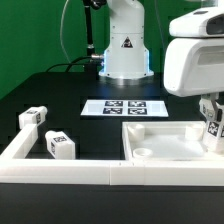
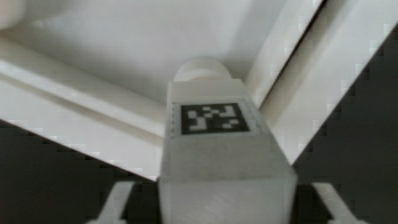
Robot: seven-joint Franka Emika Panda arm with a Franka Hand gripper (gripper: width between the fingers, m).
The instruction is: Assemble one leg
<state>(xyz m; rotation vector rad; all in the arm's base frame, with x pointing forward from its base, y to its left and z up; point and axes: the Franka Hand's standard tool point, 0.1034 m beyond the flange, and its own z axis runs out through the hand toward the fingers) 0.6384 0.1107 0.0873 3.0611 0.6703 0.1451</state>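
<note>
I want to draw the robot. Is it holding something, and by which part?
The gripper holds a white leg, pinched by its two sides at the end nearest the camera, above the panel.

Exterior low, facing arm base (image 1: 125,62), wrist close, both see leg (image 1: 213,128)

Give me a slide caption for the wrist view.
Wrist view: the gripper holds a tagged leg over a corner of the panel.
</note>
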